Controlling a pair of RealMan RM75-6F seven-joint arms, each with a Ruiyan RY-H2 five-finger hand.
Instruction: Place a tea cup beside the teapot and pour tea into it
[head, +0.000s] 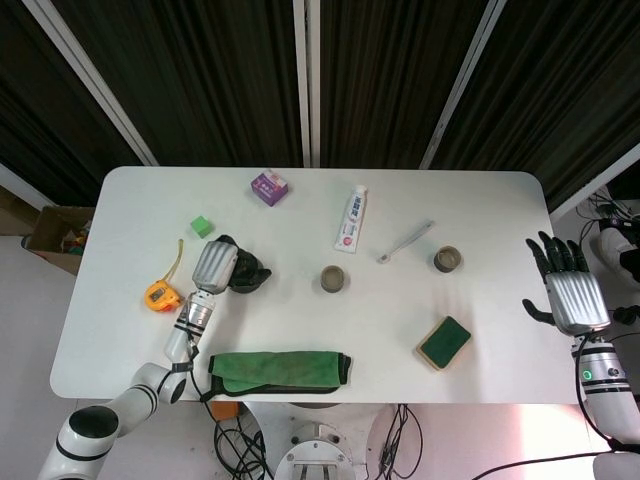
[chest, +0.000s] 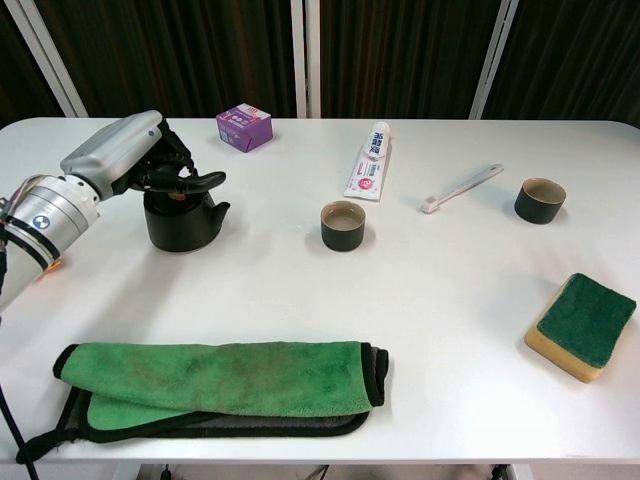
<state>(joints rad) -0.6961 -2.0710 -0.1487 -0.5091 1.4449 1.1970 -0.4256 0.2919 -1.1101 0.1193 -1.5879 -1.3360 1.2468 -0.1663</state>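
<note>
Far left, your tape measure (head: 160, 294) sits near the table (chest: 300, 300) edge, with a green cube (head: 203, 226) up behind it. Your left hand (chest: 140, 160) is over the teapot (chest: 183, 218), fingers (chest: 205, 180) curled over the lid; it looks like it's touching the top, but whether it actually grips the handle can't be told from either view. The teapot stands upright on the table, spout pointing right toward the middle. In front of it, along the near edge, lies the folded green towel (chest: 225, 385). Behind the teapot, near the far edge, is a small purple box (chest: 244, 127).

Center: your tea cup (chest: 342, 225) stands upright, well apart from the teapot to its right, with pale liquid or a pale bottom inside. Just behind it the toothpaste tube (chest: 368, 174) lies flat. Right of that, a toothbrush (chest: 462, 187) lies angled, then a second cup (chest: 540, 200) upright. A green-topped sponge (chest: 582, 325) sits near the front right.

Far right, your right hand (head: 570, 290) hangs off the table edge, holding nothing, fingers straight and apart.
</note>
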